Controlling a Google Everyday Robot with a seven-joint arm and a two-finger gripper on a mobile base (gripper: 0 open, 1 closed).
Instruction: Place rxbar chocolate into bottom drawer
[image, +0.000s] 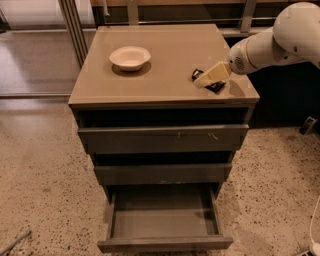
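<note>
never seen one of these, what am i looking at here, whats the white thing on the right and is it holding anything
The white thing is a robot's arm, reaching in from the right. The robot is a mobile machine with one arm; its base is out of frame. At the arm's end is a cream-coloured pincer, its grasping part, down at the right front corner of the cabinet top.

There is only one camera view, looking down at the cabinet from its front. I cannot say where the camera is mounted.

On the top sit a cream bowl, towards the left, and a small black bar, the rxbar chocolate, right under the pincer. I cannot tell whether the pincer has gripped it. Below, the bottom drawer is pulled out.
</note>
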